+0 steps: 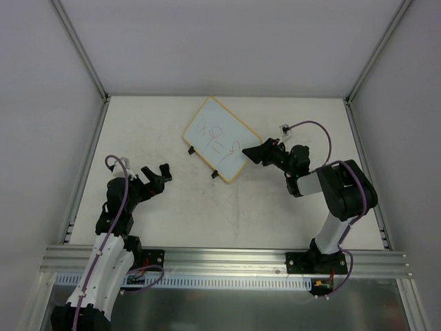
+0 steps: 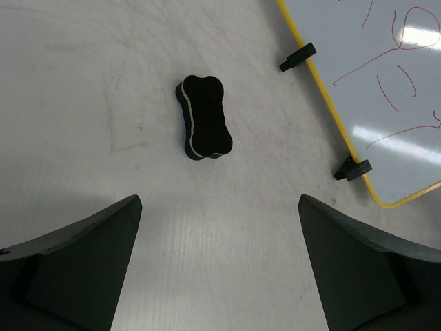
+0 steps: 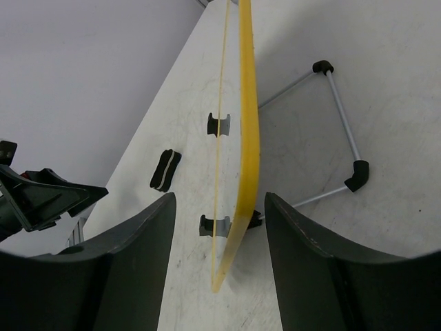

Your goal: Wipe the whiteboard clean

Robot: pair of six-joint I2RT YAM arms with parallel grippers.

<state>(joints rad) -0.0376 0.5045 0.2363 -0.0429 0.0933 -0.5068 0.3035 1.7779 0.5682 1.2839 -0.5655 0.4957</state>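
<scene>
Black fingers of the left gripper [image 2: 219,205] stand wide apart w/ nothing between them, hovering over the table [image 2: 83,83] in the near-left part of the bench. Just ahead of them, towards the far edge, lies the eraser [image 2: 206,116]. It is a black bone-shaped block w/ a pale layer in the middle, flat on the surface.

I judge the step in hand is to pick up this eraser. Its long axis runs nearly straight away from the gripper, so the jaws cross the short way, approx. A small twist of the wrist should be enough. The fingers should then come down at the narrow waist, low enough to catch the whole block and not only the top pad.

Farther on, around the middle of the bench but closer to the far edge, is the whiteboard [image 1: 219,136]. It is turned diagonally, w/ red marks [image 2: 400,41] on its face not yet wiped. Its two black clips [image 2: 298,57] sit on the edge facing the eraser, and eraser and board are apart.

The right gripper [image 3: 219,207] is at the board's corner nearest the right edge, jaws open, one on each side of the yellow rim. A gap shows on one side; if the other finger touches, I cannot tell. In the right wrist view the board looks raised on edge, w/ a wire stand [image 3: 342,124] behind it. Prob. the right arm should steady this corner firmly, otherwise the board may slide when wiping starts.
</scene>
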